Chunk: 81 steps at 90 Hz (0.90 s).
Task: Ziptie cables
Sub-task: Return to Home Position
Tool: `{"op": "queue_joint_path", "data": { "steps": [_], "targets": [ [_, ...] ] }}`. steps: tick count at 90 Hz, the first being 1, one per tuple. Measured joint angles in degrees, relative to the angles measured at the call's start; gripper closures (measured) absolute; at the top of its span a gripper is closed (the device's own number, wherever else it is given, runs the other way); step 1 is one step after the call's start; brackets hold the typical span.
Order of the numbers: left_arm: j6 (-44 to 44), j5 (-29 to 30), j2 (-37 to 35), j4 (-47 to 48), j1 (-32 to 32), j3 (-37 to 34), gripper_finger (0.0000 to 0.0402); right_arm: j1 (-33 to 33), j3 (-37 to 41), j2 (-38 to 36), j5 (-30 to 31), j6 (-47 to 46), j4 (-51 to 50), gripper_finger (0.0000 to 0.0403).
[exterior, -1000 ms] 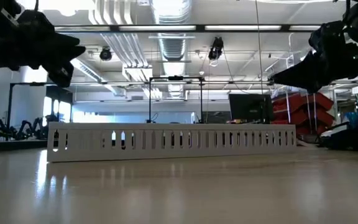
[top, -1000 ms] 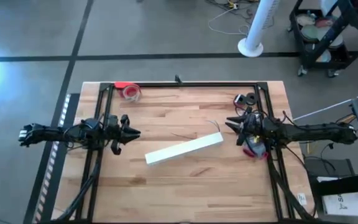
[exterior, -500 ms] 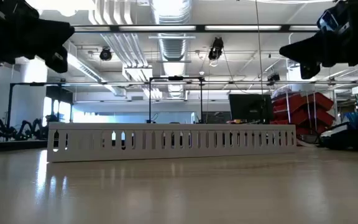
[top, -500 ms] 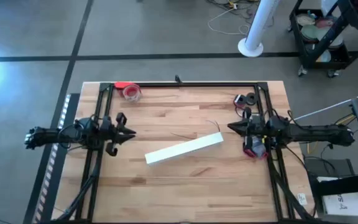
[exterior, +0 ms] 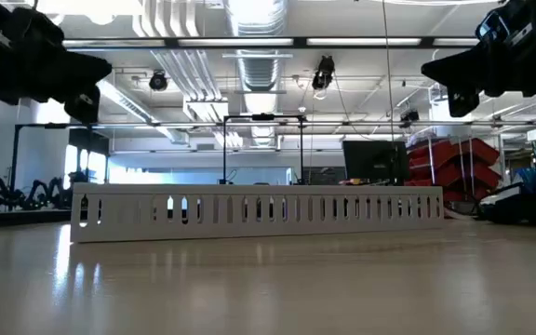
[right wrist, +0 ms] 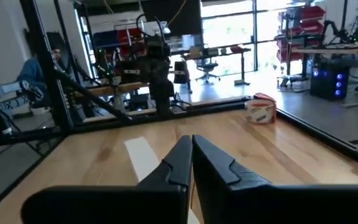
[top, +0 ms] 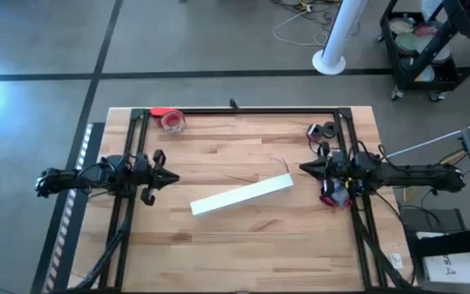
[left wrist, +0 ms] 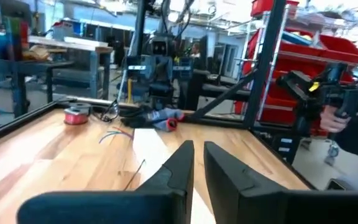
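The cables [top: 241,175] are a few thin wires lying loose on the wooden table, just beyond the far side of a long white slotted strip [top: 241,196]; the left wrist view shows them as coloured wires [left wrist: 114,134]. My left gripper [top: 176,175] hovers shut above the table's left part, pointing at the strip. On the right, my right gripper [top: 302,169] hovers shut and points back toward the left gripper. In the low view both grippers [exterior: 108,70] [exterior: 426,73] hang well above the strip [exterior: 259,209]. Neither touches anything.
A red tape roll [top: 172,121] lies at the far left corner, and dark rolls [top: 325,131] lie at the far right. A pink object [top: 333,196] sits under the right arm. A black frame [top: 243,110] runs along the table's far edge and sides.
My right gripper has risen and tipped from slanting downward to about level, staying over the table's right part. My left gripper has drawn back a little toward the table's left edge. The strip and the cables have not moved.
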<state>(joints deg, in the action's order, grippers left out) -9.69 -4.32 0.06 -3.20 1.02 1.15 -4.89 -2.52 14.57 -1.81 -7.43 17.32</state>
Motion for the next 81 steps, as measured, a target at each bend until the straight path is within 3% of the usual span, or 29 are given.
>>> {"op": "queue_joint_path", "data": {
  "steps": [15,81],
  "targets": [
    [-1.0,6.5,0.2,2.2,0.0,0.0,0.0381,0.0,0.0,0.2,-0.2,0.5,-0.3,0.0403],
    [-3.0,6.7,4.3,2.8,0.0,0.0,0.0379,0.0,-0.1,0.2,0.3,2.5,-2.3,0.0400]
  ]
}}
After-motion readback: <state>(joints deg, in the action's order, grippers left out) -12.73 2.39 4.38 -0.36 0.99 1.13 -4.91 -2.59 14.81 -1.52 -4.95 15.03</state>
